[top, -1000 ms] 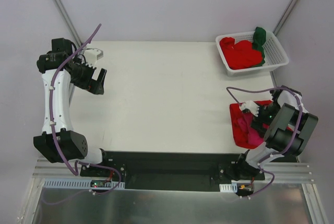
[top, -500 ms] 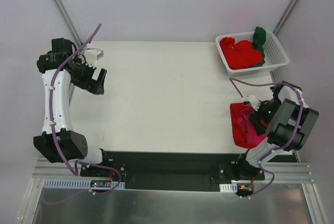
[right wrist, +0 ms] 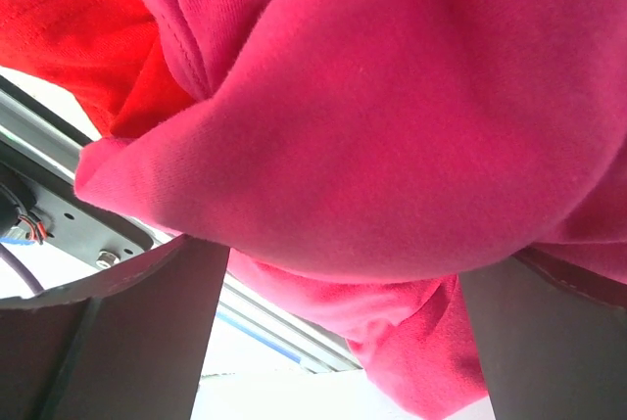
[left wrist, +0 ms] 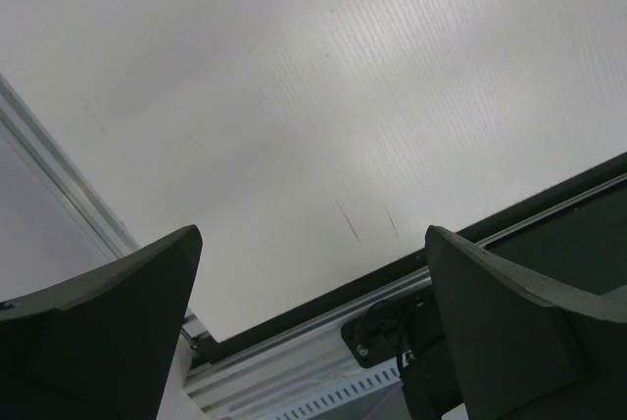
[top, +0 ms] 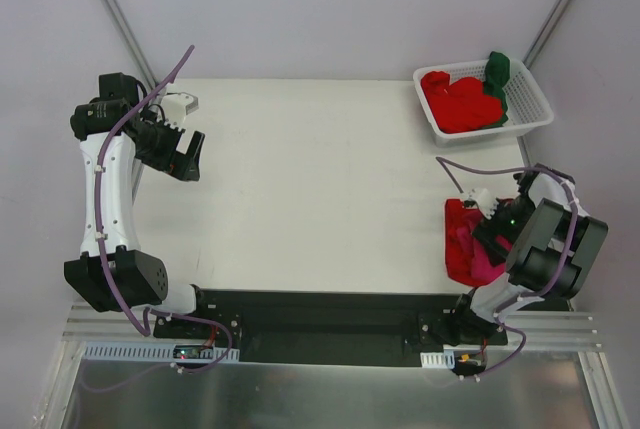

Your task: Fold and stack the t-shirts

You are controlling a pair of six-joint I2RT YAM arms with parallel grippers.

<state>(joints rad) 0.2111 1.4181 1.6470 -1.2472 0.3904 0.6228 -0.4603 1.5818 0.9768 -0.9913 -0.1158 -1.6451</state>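
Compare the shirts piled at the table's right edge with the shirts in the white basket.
The pile at the table edge shows magenta-pink over red; the basket shirts are red with one dark green shirt. The pile lies directly on the table; the basket shirts sit heaped inside the white basket. The right gripper is down at the pile, jaws wide; no gripper is near the basket. Both include bright red cloth.

Overhead view: bright, even, diffuse light; the white table (top: 320, 179) carries only faint, soft shadows beside the arms (top: 110, 189). Left wrist view: table surface sharp, dark fingers (left wrist: 108, 322) underexposed and soft. Right wrist view: pink shirt (right wrist: 392, 116) very close, slightly blurred; background patches overexposed
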